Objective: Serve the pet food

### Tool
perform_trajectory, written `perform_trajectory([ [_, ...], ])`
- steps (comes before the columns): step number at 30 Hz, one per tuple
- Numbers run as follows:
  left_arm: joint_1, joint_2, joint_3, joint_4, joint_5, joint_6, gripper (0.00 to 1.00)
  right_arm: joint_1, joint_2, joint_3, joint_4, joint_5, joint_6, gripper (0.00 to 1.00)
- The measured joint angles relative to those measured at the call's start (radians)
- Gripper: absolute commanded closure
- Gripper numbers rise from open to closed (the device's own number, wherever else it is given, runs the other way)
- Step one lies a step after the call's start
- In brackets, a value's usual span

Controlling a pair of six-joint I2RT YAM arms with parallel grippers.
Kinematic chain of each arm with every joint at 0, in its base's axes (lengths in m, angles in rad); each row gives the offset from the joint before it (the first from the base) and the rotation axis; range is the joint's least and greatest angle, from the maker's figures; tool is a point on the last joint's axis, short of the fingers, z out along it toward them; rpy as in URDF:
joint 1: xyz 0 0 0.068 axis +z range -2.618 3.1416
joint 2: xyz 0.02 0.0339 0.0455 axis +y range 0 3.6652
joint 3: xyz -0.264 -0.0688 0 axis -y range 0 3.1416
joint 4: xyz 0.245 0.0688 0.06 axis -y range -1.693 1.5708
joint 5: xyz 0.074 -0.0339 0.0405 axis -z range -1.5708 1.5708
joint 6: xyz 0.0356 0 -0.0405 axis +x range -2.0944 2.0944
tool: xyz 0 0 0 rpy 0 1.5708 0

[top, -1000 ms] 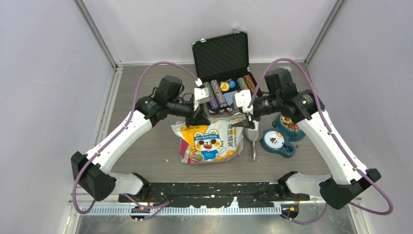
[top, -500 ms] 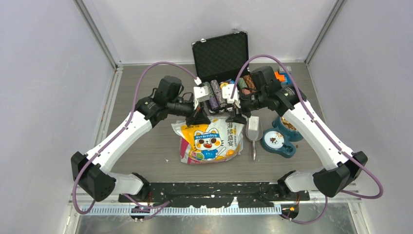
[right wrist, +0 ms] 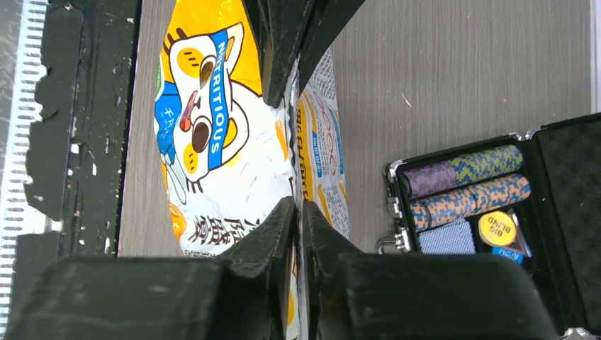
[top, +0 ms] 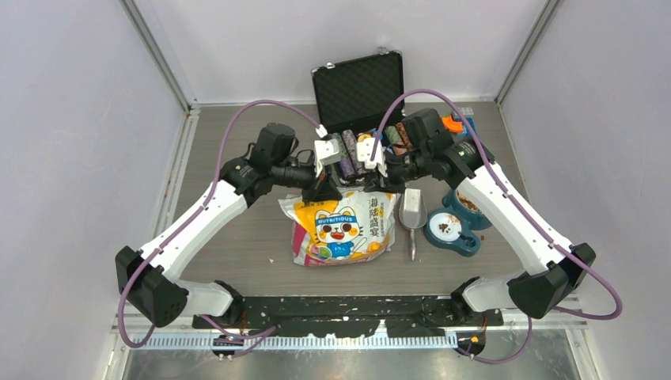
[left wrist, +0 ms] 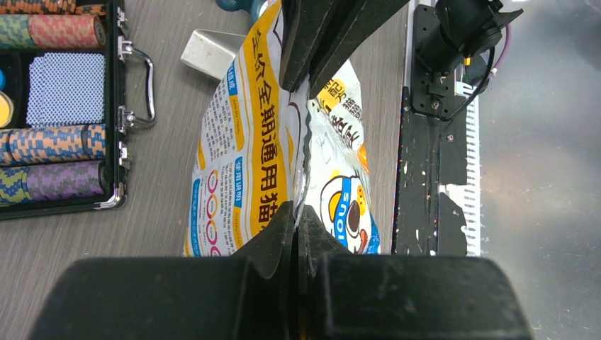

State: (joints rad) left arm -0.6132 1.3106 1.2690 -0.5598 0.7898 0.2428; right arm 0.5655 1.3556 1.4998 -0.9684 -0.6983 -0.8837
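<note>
Right wrist: right gripper pinches "NUTRITIOUS" bag.

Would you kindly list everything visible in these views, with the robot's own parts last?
bag: one, white-yellow with cartoon cat, table centre
pet food: one heap, brown, in the feeder's far bowl
feeder: one, teal double bowl, right of the bag
scoop: one, metal, between bag and feeder
case: one, black, open, behind the bag
poker chips: several striped rows, in the case
card deck: one, blue, in the case
orange object: one, right of the case
left gripper: one, black, shut on the bag's top edge
right gripper: one, black, shut on the bag's top edge
</note>
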Motion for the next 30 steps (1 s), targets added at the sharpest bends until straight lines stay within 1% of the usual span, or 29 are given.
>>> perform_trajectory([
  [1, 0.0, 0.0, 0.0, 0.001, -0.001, 0.0, 1.0, 0.0, 0.0, 0.0, 0.002, 0.002, 0.003, 0.71],
  [3, 0.0, 0.0, 0.0, 0.001, -0.001, 0.0, 1.0, 0.001, 0.0, 0.0, 0.003, 0.009, 0.008, 0.69],
  [5, 0.0, 0.0, 0.0, 0.001, 0.0, 0.0, 1.0, 0.001, 0.002, 0.0, -0.003, 0.023, 0.001, 0.69],
  [6, 0.0, 0.0, 0.0, 0.001, 0.0, 0.0, 1.0, 0.001, 0.003, 0.0, -0.01, 0.03, -0.003, 0.71],
  [8, 0.0, 0.0, -0.001, 0.001, 0.0, 0.001, 1.0, 0.001, 0.011, 0.001, -0.029, 0.045, -0.01, 0.8],
  [9, 0.0, 0.0, -0.002, 0.002, 0.0, 0.002, 1.0, 0.001, 0.017, 0.001, -0.042, 0.052, -0.014, 0.91],
  [10, 0.0, 0.0, -0.002, 0.003, 0.0, 0.003, 1.0, 0.001, 0.023, 0.002, -0.053, 0.055, -0.019, 0.94],
  [17, -0.001, 0.0, -0.002, 0.002, -0.004, 0.018, 1.0, 0.003, 0.028, 0.01, -0.076, 0.07, -0.032, 0.95],
  [19, -0.002, -0.002, -0.003, 0.002, -0.008, 0.027, 1.0, 0.004, 0.027, 0.01, -0.076, 0.074, -0.032, 0.85],
  [20, -0.003, -0.004, -0.005, 0.003, -0.011, 0.03, 1.0, 0.004, 0.027, 0.01, -0.076, 0.075, -0.031, 0.75],
  [22, -0.004, -0.011, -0.01, 0.008, -0.021, 0.034, 1.0, 0.005, 0.023, 0.01, -0.075, 0.081, -0.027, 0.69],
  [30, -0.005, -0.019, -0.015, 0.009, -0.03, 0.039, 1.0, -0.002, -0.005, 0.005, -0.086, 0.179, -0.014, 0.67],
])
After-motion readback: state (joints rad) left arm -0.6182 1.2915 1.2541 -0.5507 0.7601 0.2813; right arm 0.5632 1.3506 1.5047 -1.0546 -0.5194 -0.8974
